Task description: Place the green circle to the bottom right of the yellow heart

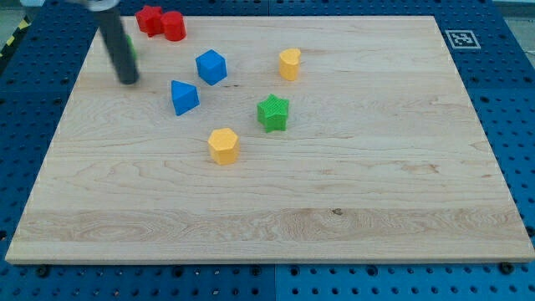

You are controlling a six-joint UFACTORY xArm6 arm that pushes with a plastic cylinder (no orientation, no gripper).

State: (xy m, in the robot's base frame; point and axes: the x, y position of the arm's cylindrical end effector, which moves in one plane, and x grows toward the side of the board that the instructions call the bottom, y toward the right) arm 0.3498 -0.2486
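Observation:
My tip [128, 82] rests on the board near the view's top left. A sliver of a green block [134, 47] shows just behind the rod's right edge; the rod hides most of it, so I cannot make out its shape. The yellow heart [289, 63] sits at the view's top centre, far to the right of my tip. My tip touches no block that I can see.
A red star-like block [150, 18] and a red cylinder [174, 26] sit at the top edge. A blue cube [211, 66] and a blue triangle [184, 96] lie right of my tip. A green star [272, 113] and a yellow hexagon [223, 145] lie mid-board.

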